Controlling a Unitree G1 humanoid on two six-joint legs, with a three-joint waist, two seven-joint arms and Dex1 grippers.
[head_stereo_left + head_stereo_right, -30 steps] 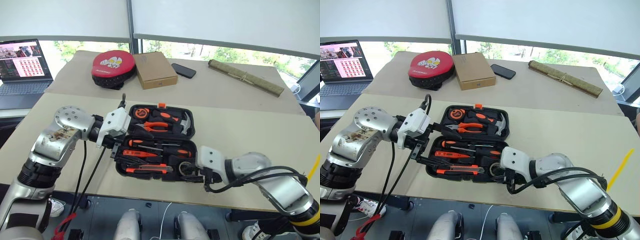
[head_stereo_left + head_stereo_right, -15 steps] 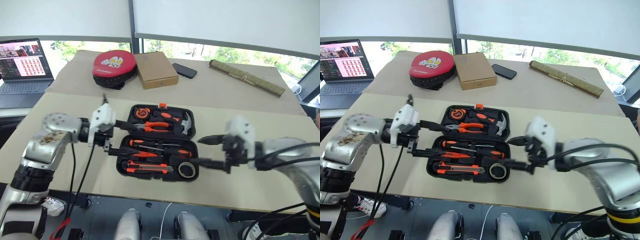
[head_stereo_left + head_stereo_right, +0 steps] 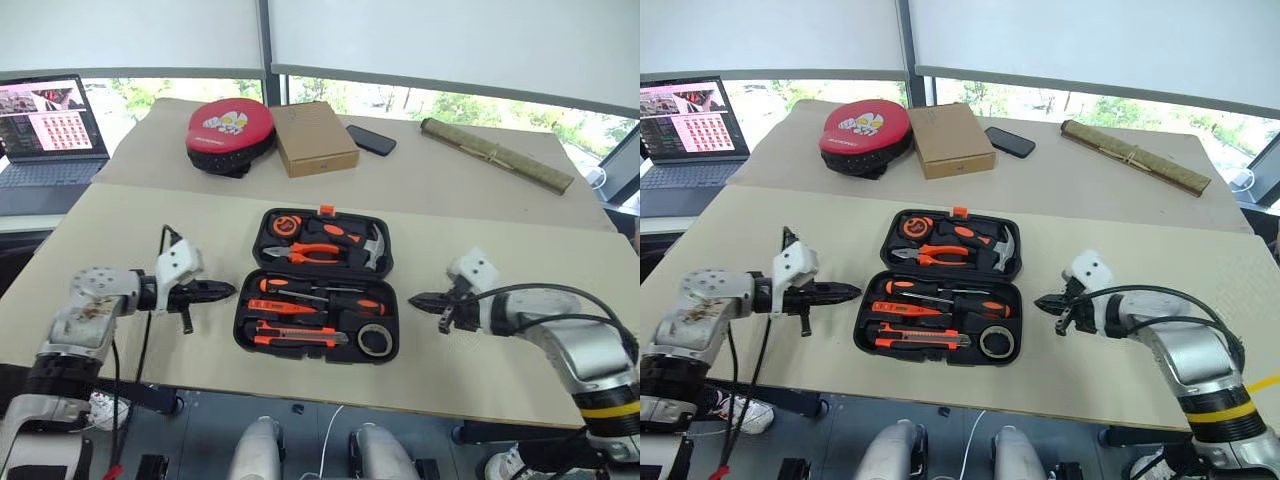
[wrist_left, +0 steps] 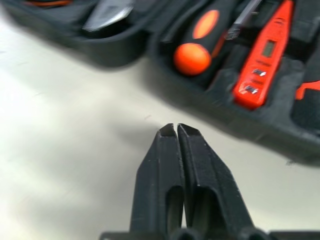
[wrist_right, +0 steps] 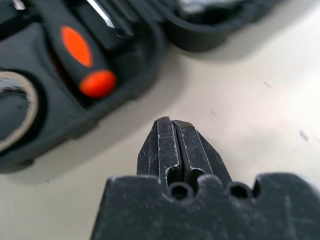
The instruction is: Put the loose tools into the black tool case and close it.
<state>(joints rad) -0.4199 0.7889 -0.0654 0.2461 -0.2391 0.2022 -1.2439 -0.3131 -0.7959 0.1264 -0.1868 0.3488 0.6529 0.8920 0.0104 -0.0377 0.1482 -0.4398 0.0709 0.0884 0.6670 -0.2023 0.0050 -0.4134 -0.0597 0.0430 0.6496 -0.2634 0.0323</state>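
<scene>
We see the black tool case (image 3: 318,285) lying open on the table (image 3: 130,230), its tools seated in the moulded slots: two long screwdrivers (image 3: 312,290), the utility knife (image 3: 298,338) along the near edge, and the grey tape roll (image 3: 374,340) in the near right corner. Our left gripper (image 3: 226,291) hovers just left of the case, fingers pressed together and empty. Our right gripper (image 3: 418,299) sits just right of the case, likewise pinched closed on nothing.

A black plastic hinged tool case (image 3: 316,343) with an orange latch (image 3: 324,211) holds black-and-orange handled tools on a beige tabletop (image 3: 130,250).
</scene>
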